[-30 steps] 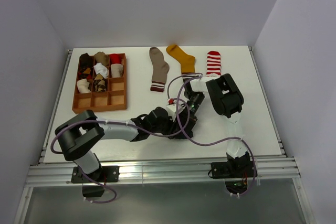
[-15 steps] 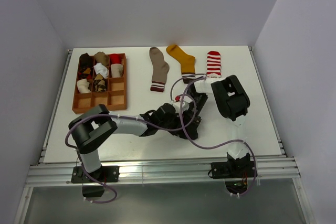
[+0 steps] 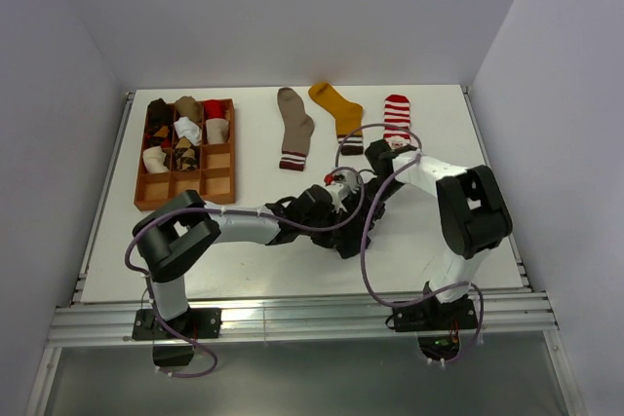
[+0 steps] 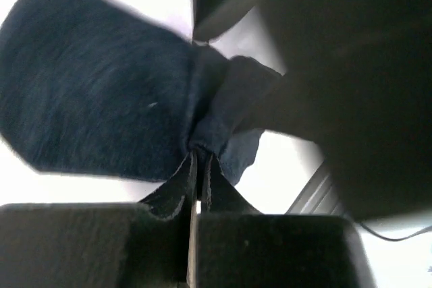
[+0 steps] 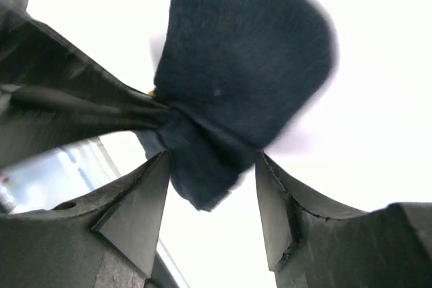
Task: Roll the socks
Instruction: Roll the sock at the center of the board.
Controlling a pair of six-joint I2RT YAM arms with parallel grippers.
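Observation:
A navy sock [image 4: 101, 92] lies on the white table, bunched at one end. My left gripper [image 4: 196, 158] is shut on that bunched fabric. My right gripper [image 5: 212, 193] stands open, its fingers on either side of the sock's [image 5: 243, 79] loose end without pinching it. From above, both grippers meet mid-table, the left gripper [image 3: 347, 231] below the right gripper [image 3: 376, 192], and they hide the navy sock. Three flat socks lie at the back: taupe [image 3: 294, 129], mustard [image 3: 339, 114] and red-white striped [image 3: 396, 116].
A wooden grid tray [image 3: 185, 189] at the back left holds several rolled socks in its far cells. The purple cables of both arms loop over the middle of the table. White walls close in the table on three sides.
My left gripper has shut on the navy sock. My right gripper has opened and let go of it, and the right arm's elbow has swung out to the right.

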